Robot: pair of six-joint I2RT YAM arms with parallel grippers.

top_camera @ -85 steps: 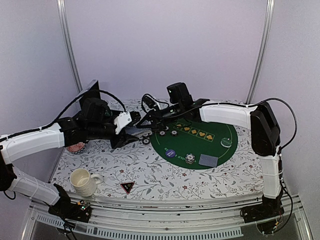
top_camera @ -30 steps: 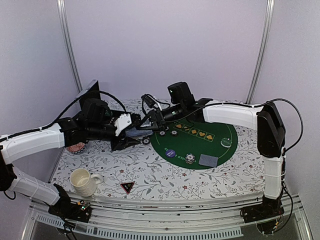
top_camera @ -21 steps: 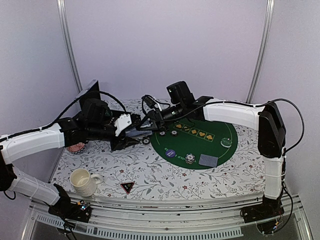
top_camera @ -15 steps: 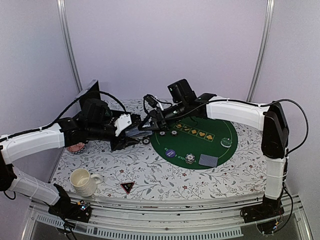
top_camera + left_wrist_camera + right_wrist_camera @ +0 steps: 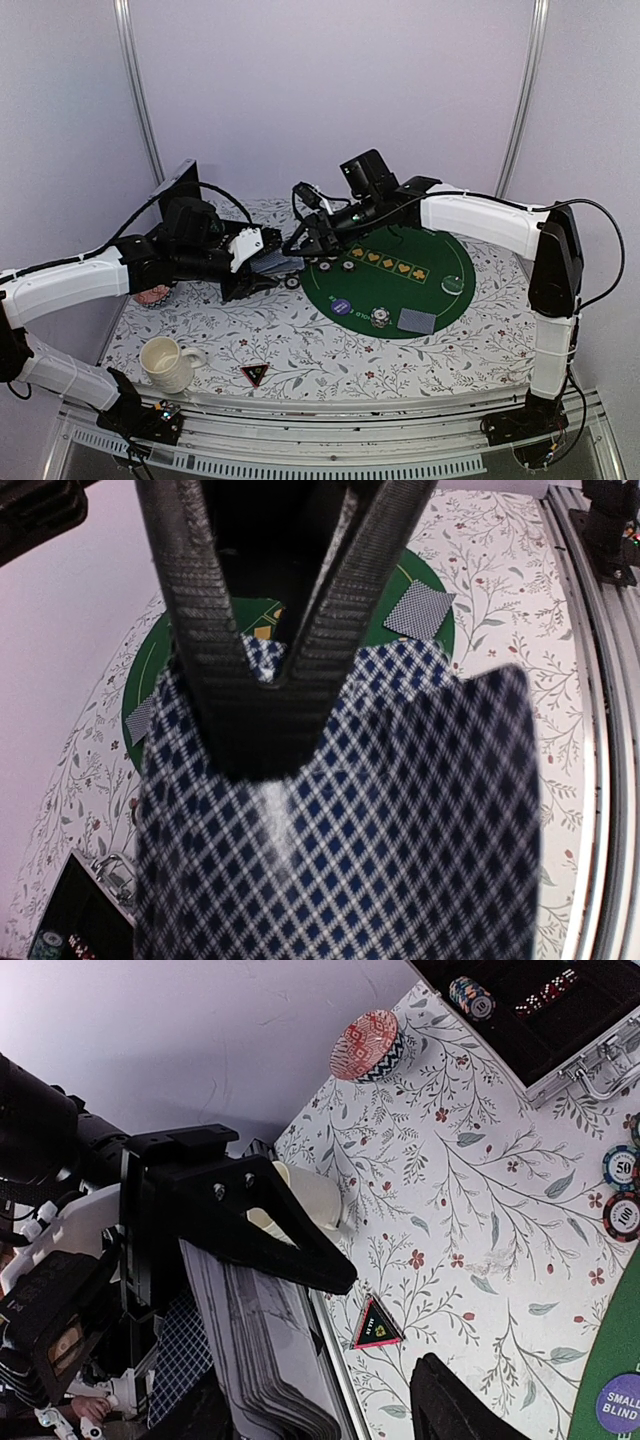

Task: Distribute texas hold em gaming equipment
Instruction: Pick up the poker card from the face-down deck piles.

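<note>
My left claw (image 5: pixel 262 695) is clamped on the card deck (image 5: pixel 380 820). My right claw (image 5: pixel 325 1410) hangs open just beside it.

A cream ceramic mug (image 5: pixel 163 362) stands upright on the white cloth with a flower pattern (image 5: pixel 320 352), near its front left corner, its handle to the right. A pink patterned round dish (image 5: pixel 155 295) lies farther back at the left edge, only partly visible. A round green felt mat (image 5: pixel 400 295) lies right of the middle. An open case with silver metal edges (image 5: pixel 575 1072) lies near the dish.
</note>
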